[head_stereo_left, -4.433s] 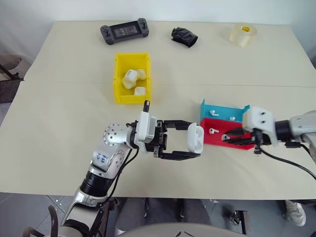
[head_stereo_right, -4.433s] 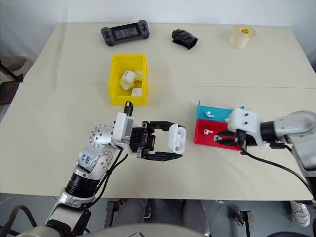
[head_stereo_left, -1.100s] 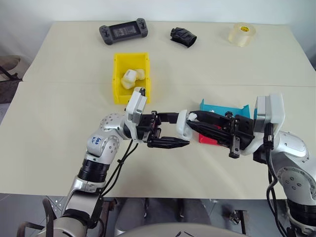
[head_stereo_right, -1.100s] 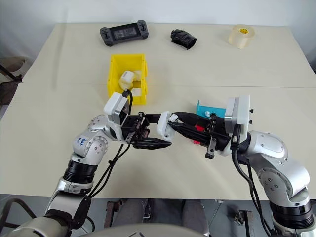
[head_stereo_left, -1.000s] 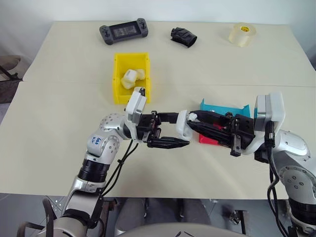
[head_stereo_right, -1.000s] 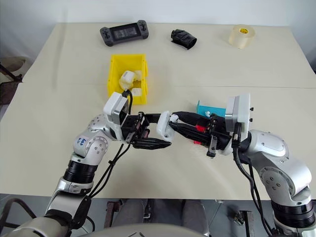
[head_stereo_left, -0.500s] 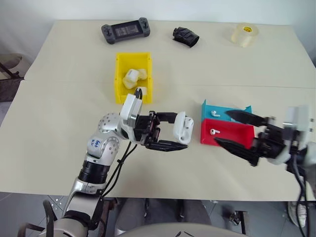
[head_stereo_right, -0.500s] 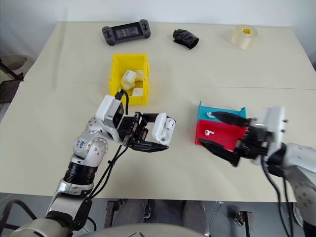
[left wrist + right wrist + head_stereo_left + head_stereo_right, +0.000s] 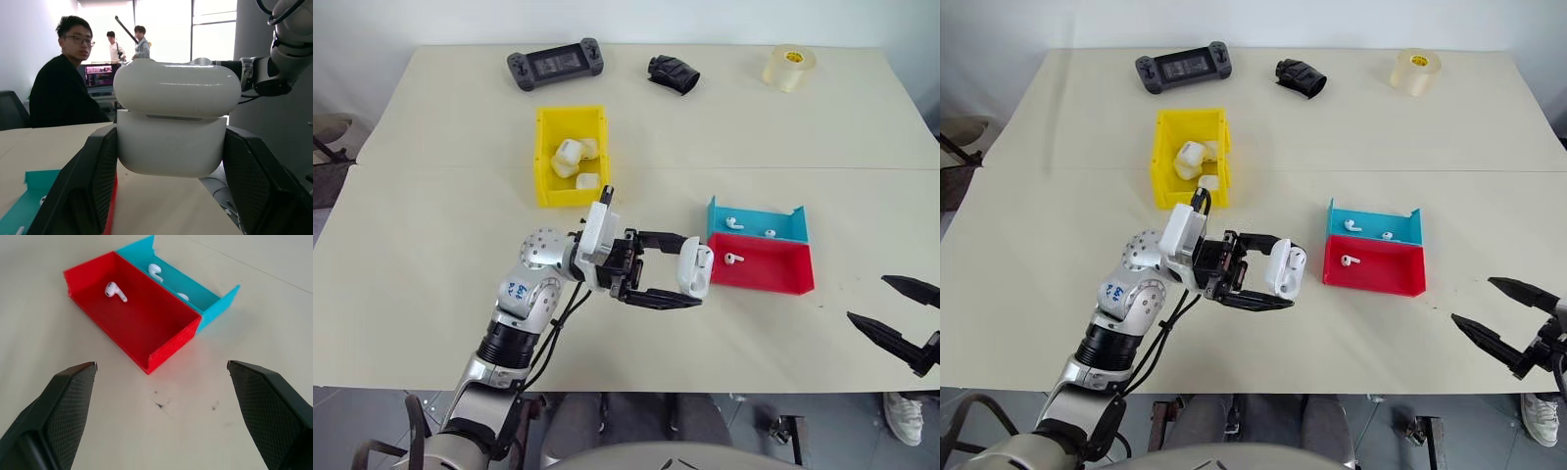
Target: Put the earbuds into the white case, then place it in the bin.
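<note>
1. The yellow bin (image 9: 572,157) sits left of centre on the table (image 9: 431,245), with several white cases lying inside it.
2. A game controller (image 9: 556,65), a black object (image 9: 674,74) and a tape roll (image 9: 788,68) line the far edge.
3. The left gripper (image 9: 690,272) pinches the white case (image 9: 695,267) above the table, lid open, just left of the trays.
4. The red tray (image 9: 761,264) holds one of the earbuds (image 9: 734,258); the blue tray (image 9: 757,223) touching it behind holds two.
5. The right gripper (image 9: 899,318) hangs spread wide and empty near the right edge, well apart from the trays.
6. A seated person (image 9: 61,85) faces across the table.
</note>
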Controlling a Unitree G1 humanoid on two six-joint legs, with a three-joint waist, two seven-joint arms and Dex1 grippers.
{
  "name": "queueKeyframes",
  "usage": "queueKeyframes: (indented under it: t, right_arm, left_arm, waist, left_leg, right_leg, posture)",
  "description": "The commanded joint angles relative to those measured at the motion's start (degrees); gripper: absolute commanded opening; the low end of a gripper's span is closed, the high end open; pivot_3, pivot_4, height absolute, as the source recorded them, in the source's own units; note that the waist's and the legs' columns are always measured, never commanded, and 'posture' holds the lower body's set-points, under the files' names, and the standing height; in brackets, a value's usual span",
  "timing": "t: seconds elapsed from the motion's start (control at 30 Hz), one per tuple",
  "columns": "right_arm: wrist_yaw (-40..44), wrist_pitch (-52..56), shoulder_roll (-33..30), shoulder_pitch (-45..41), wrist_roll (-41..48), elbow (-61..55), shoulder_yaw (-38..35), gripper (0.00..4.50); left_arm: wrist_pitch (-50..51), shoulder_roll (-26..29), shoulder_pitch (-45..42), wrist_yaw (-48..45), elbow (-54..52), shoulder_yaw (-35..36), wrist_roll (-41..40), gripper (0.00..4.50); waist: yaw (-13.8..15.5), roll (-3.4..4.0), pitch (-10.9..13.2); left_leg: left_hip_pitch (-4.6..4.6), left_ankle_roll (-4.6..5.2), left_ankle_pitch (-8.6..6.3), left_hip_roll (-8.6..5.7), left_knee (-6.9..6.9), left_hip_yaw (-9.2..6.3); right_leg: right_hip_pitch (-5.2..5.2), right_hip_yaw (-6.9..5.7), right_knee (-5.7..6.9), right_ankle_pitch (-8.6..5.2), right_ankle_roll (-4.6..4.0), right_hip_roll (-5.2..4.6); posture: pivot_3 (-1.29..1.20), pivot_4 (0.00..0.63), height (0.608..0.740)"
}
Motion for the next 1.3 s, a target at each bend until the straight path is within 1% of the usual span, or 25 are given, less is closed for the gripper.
queueKeyframes:
  t: [0.03,0.1,0.17,0.27,0.37,0.47,0.57,0.7,0.8,0.87,0.97,1.3]
  right_arm:
    - [-2.09,3.64,-5.42,-4.42,-1.34,-1.9,2.44,4.46]
    - [-4.27,9.14,-9.33,-9.22,-1.96,-2.43,7.41,4.46]
    - [-5.24,12.8,-11.73,-14.07,-1.55,-2.39,11.37,4.46]
    - [-5.46,17.72,-16.22,-28.4,-5.35,1.73,23.72,4.46]
    - [-3.89,20.08,-17.34,-40.57,-9.69,6.79,33.68,4.46]
    - [-2.85,20.74,-15.71,-52.51,-15.51,13.86,42.39,4.46]
    - [-0.64,19.41,-11.87,-64.48,-21.83,23.41,50.68,4.46]
    - [1.91,16.6,-6.48,-73.15,-26.69,32.98,56.12,4.46]
    - [4.24,14.21,-2.64,-77.35,-29.64,38.36,59.25,4.46]
    - [5.35,13.67,-1.21,-78.97,-30.84,40.69,60.08,4.46]
    - [6.63,16.32,1.65,-81.49,-31.34,42.64,60.46,4.46]
    - [7.82,14.34,4.57,-80.49,-36.31,42.93,62.78,4.46]
  left_arm:
    - [1.01,0.71,0.24,1.76,-3.98,-0.63,0.21,2.8]
    - [1.34,1.46,0.99,2.32,-4.56,-0.54,0.28,2.8]
    - [1.62,2.17,1.55,2.75,-5.05,-0.47,0.3,2.8]
    - [1.79,3.32,2.33,3.41,-5.4,-0.29,0.66,2.8]
    - [1.76,3.95,2.85,3.94,-5.64,-0.12,0.71,2.8]
    - [1.82,4.35,3.48,4.56,-5.88,0.0,1.06,2.8]
    - [1.96,5.19,4.8,5.06,-6.56,0.2,1.11,2.8]
    - [2.56,5.95,5.91,5.69,-7.52,0.48,0.61,2.8]
    - [3.07,6.37,6.47,6.18,-8.13,0.65,0.47,2.8]
    - [3.32,6.43,6.6,6.38,-8.45,0.77,0.4,2.8]
    - [3.61,6.64,7.02,6.8,-9.26,1.12,0.27,2.8]
    - [3.83,6.41,7.38,8.06,-10.24,1.12,0.09,2.8]
  waist:
    - [-0.07,0.13,-0.01]
    - [0.07,0.15,-0.01]
    - [0.09,0.15,0.0]
    - [0.05,0.2,0.04]
    - [0.11,0.23,0.07]
    - [0.1,0.23,0.08]
    - [-0.17,0.23,0.09]
    - [-0.22,0.23,0.1]
    - [-0.2,0.24,0.1]
    - [-0.05,0.24,0.1]
    - [-0.15,0.24,0.1]
    - [-0.19,0.25,0.1]
  left_leg:
    - [0.0,0.0,0.01,0.0,0.0,0.05]
    - [0.01,-0.01,0.02,0.02,0.01,-0.02]
    - [0.0,-0.03,0.02,0.02,0.01,-0.07]
    - [-0.07,-0.02,0.02,-0.01,0.03,-0.08]
    - [-0.13,-0.01,0.03,-0.03,0.04,-0.11]
    - [-0.21,-0.02,0.03,-0.06,0.02,-0.21]
    - [-0.28,-0.01,0.03,-0.08,0.02,-0.16]
    - [-0.29,-0.03,0.03,-0.11,-0.1,-0.15]
    - [-0.33,-0.05,0.04,-0.12,-0.11,-0.16]
    - [-0.34,-0.05,0.04,-0.12,-0.07,-0.17]
    - [-0.36,-0.05,0.04,-0.12,-0.04,-0.19]
    - [-0.36,-0.06,0.04,-0.15,-0.04,-0.17]
  right_leg:
    - [0.0,0.04,-0.02,0.0,0.0,0.0]
    - [-0.01,-0.01,-0.04,0.0,0.0,0.01]
    - [-0.02,-0.03,-0.04,0.0,0.0,0.01]
    - [-0.02,-0.04,-0.05,0.0,0.0,-0.02]
    - [-0.06,-0.05,-0.11,0.0,0.0,-0.04]
    - [-0.13,-0.1,-0.17,0.0,0.0,-0.06]
    - [-0.2,-0.12,-0.1,0.0,0.01,-0.06]
    - [-0.31,-0.2,-0.03,0.0,0.01,-0.01]
    - [-0.37,-0.22,0.04,0.0,0.01,-0.01]
    - [-0.37,-0.22,0.06,0.0,0.01,-0.03]
    - [-0.37,-0.24,0.08,0.01,0.01,-0.06]
    - [-0.43,-0.25,0.16,0.0,0.01,-0.01]
  posture:
    - [0.0,0.15,0.74]
    - [0.0,0.15,0.74]
    - [0.0,0.15,0.74]
    - [0.0,0.15,0.74]
    - [0.0,0.15,0.74]
    - [0.0,0.15,0.74]
    - [0.0,0.15,0.74]
    - [0.0,0.15,0.74]
    - [0.0,0.15,0.74]
    - [0.0,0.15,0.74]
    - [0.0,0.15,0.74]
    - [0.0,0.15,0.74]
